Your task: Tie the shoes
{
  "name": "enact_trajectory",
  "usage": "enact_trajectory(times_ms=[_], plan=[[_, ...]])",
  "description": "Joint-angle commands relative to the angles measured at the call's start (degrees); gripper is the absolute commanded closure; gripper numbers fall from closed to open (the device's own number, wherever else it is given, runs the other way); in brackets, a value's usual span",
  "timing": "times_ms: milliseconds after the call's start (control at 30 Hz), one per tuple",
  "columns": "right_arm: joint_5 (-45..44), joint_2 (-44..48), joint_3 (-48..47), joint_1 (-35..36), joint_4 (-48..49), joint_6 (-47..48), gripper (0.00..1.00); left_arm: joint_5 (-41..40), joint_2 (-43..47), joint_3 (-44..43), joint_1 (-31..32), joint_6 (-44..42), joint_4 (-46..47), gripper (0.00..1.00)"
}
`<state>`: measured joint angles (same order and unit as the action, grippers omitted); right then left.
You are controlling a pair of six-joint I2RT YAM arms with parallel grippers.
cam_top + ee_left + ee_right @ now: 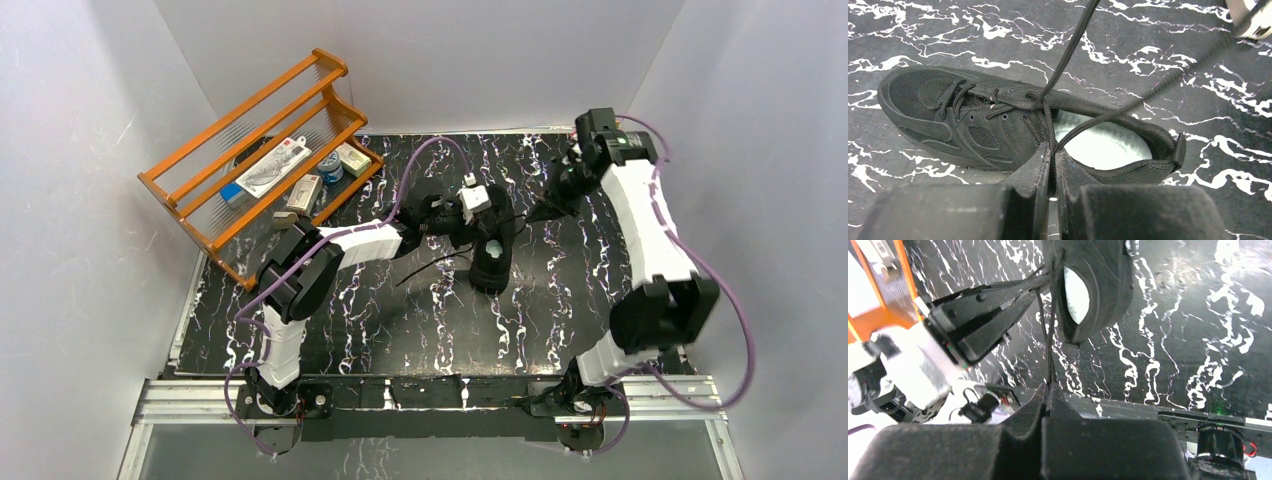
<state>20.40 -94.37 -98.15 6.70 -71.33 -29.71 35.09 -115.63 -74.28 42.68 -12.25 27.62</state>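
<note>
The left tool [1051,159] is clamped shut on a thin black lace [1047,127], just below the top eyelets of the sneaker [973,125]. The sneaker sits mid-surface [400,330] between the 2 tools, with its pale insole showing. On the right, the right tool [1048,390] is closed too, pinching a strand that runs taut up to the shoe's opening.

I judge the step to be drawing the 2 ends tight. To do it well, pull both sides evenly and outward, low over the surface. A 1-sided tug could tip or drag so light a shoe.

The left wrist view alone shows the eyelets and where the strands cross. Only the top view shows a loose tail [425,272] lying on the surface left of the sneaker. The right wrist view shows the left tool's fingertips close against the shoe's collar, which the left camera also sees.
</note>
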Motion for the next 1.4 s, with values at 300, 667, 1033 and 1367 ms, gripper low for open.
enact_trajectory(times_ms=[300, 667, 1033, 1367], plan=[[-17.66, 7.85, 6.43, -0.02, 7.56, -6.36, 0.96, -0.12, 3.99, -1.6, 0.61, 7.35, -1.08, 1.0], [-11.72, -12.51, -6.17, -0.42, 9.49, 15.59, 0.44, -3.87, 3.09, -3.9, 0.16, 13.58, -1.92, 1.0], [-18.48, -4.5, 10.5, -15.34, 23.75, 13.61, 0.37, -11.29, 0.28, -7.42, -1.02, 21.48, -5.25, 1.0], [4.96, 2.91, 33.06, -12.91, 48.07, 17.91, 0.56, -10.3, -0.44, -7.41, -1.03, 21.6, -6.17, 1.0]])
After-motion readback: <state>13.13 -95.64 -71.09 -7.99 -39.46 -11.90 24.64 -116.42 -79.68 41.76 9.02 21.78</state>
